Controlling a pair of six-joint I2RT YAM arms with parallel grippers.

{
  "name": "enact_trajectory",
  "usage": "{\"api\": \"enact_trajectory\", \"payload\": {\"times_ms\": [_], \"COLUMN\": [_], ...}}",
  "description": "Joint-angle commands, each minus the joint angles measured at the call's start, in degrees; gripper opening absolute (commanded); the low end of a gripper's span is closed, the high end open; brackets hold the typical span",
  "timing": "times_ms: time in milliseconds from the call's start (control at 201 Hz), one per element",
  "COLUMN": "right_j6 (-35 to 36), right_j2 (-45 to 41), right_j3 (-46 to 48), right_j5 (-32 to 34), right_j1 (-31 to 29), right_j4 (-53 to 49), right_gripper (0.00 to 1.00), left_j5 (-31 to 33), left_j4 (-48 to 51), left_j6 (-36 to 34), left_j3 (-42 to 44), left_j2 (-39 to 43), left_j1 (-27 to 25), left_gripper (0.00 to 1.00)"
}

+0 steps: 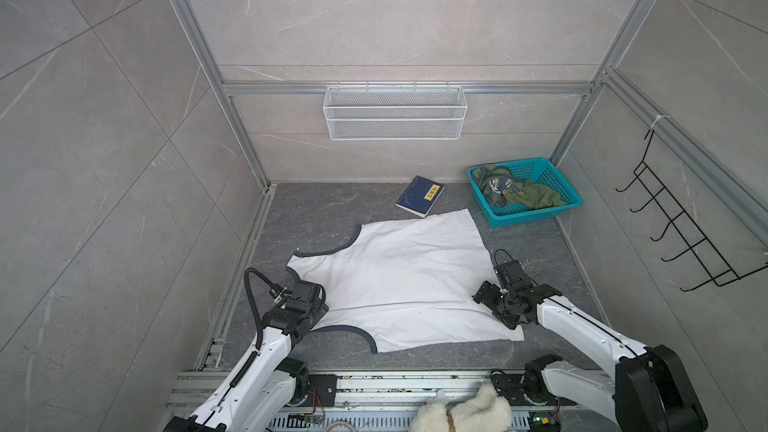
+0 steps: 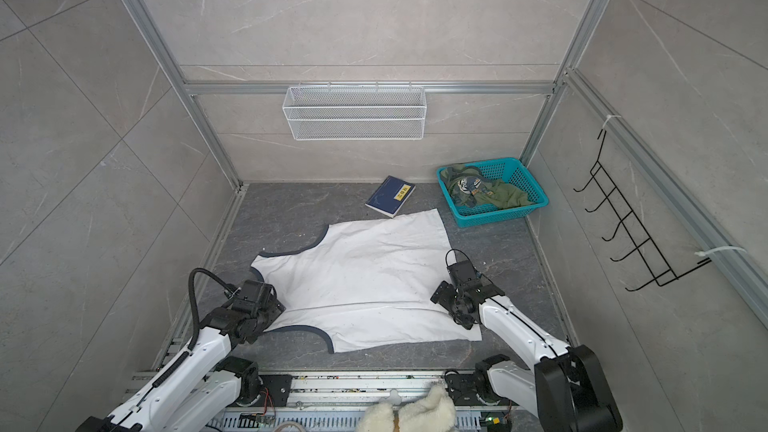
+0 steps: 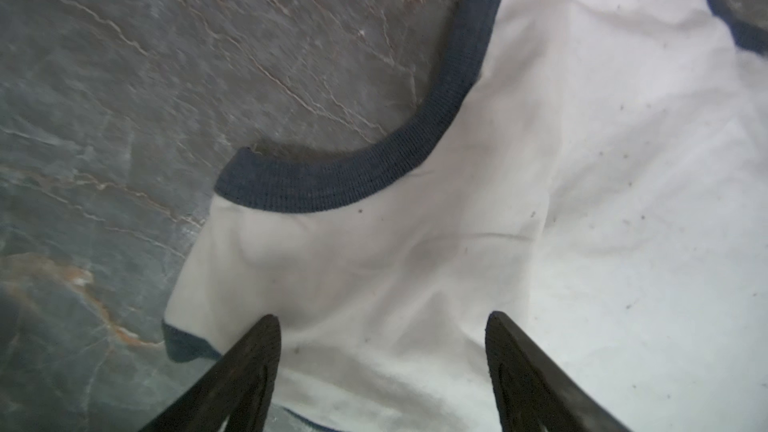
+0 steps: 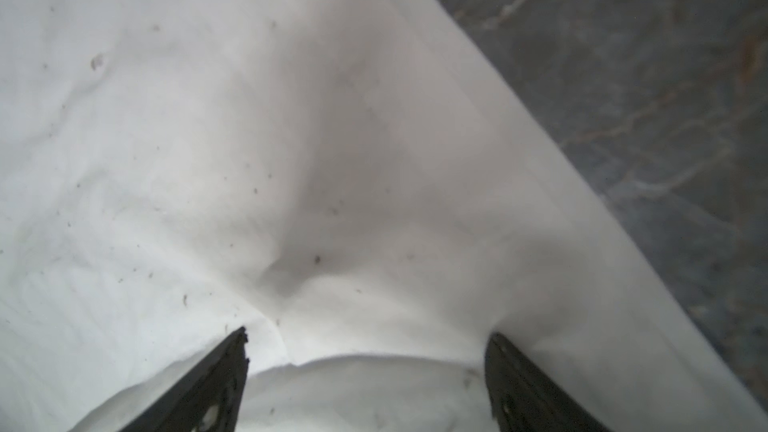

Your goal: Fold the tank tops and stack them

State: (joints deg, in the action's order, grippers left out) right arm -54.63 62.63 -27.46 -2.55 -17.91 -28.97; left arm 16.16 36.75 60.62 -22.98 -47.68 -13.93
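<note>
While the white tank top [image 1: 403, 280] lies spread flat in the middle of the grey tabletop [image 1: 332, 209], seen in both top views, the green tank top [image 1: 536, 195] sits crumpled in a teal basket [image 1: 528, 216] at 2 o'clock from it, close by. The white top's armholes and neck face 9 o'clock and its hem faces 3 o'clock. The left gripper [image 3: 382, 320] sits at the top's 8 o'clock edge, over the strap area. Its jaws are wide apart, both fingers [image 3: 257, 351] are down on white cloth just beside the navy trim [image 3: 374, 176], and nothing is pinched. The right gripper [image 4: 368, 332] sits at the 4 o'clock edge near the hem, jaws also spread. Its fingers [image 4: 228, 363] press into the cloth, with a small pucker of fabric bulging between them. No cloth is lifted. A navy book [image 1: 419, 196] lies at 12 o'clock, just beside the top's far edge. A white plush toy [image 1: 469, 409] is at 6 o'clock by the arm bases. A wire shelf [image 1: 395, 112] hangs on the back wall, and a black hook rack [image 1: 681, 226] on the wall at 3 o'clock.
</note>
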Motion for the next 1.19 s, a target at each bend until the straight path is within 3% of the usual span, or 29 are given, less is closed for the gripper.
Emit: {"api": "enact_trajectory", "payload": {"times_ms": [0, 129, 299, 493, 687, 950, 1184], "right_j6": [-7.9, -2.6, 7.6, 16.3, 22.3, 21.4, 14.0], "right_j2": [-6.4, -11.3, -7.4, 9.8, 26.4, 37.1, 33.7], "right_j3": [3.2, -0.2, -9.4, -21.2, -31.8, -35.4, -24.3], "right_j5": [5.4, 5.7, 5.3, 2.6, 1.9, 2.5, 0.1], "right_j1": [-2.0, -2.0, -2.1, -2.2, -2.1, -1.8, -3.4], "right_j4": [-10.5, -11.9, -7.1, -0.2, 0.1, 0.5, 7.1], "right_gripper": [0.91, 0.91, 0.91, 0.91, 0.92, 0.91, 0.91], "left_j5": [-1.5, -3.9, -9.9, -14.5, -17.7, -23.1, -22.5], "left_j4": [-1.6, -5.7, -8.8, -14.7, -20.3, -26.0, -27.0], "left_j6": [-3.2, -9.1, -14.9, -14.9, -15.4, -14.1, -14.7], "left_j3": [-3.0, -9.3, -22.4, -24.5, -25.4, -26.7, -30.2], "left_j2": [-3.1, -7.4, -20.5, -30.2, -38.1, -47.0, -52.7], "left_j1": [4.6, 8.8, 9.0, 9.0, 9.9, 13.4, 14.5], "left_gripper": [0.81, 0.81, 0.82, 0.82, 0.82, 0.83, 0.84]}}
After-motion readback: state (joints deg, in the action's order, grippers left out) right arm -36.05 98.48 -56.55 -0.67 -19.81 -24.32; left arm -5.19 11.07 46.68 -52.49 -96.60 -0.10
